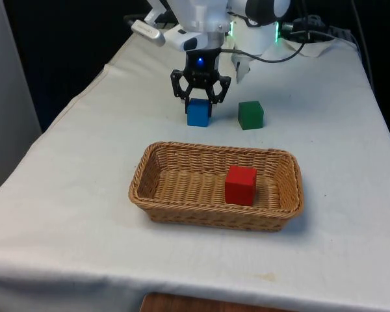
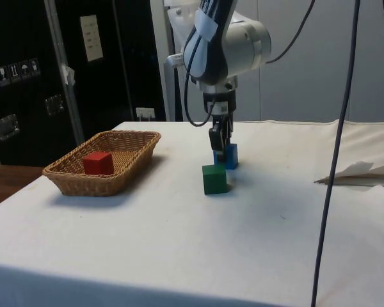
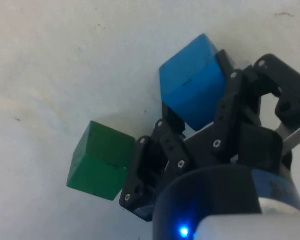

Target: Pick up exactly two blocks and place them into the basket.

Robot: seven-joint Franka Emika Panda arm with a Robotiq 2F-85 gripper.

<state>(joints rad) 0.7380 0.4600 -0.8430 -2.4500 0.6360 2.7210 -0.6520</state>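
Straddling the blue block [image 1: 198, 113], the gripper [image 1: 199, 99] hangs low over the table [image 1: 78, 195] with its fingers spread to either side of the block's top; in the wrist view a finger sits by each of two opposite faces, and I judge the grasp already made, the fingers clenched rather than released. The block rests on the cloth at the far side of the table, with the green block [image 1: 250, 114] near it toward the front view's right, apart from it and from the fingers. Nearer the camera stands the basket [image 1: 157, 188], holding a red block [image 1: 240, 185] toward its right end. With one block already in, this looks like the second pick. To do it well, the fingers should keep their grip on the block and lift straight up, keeping clear of the green block.
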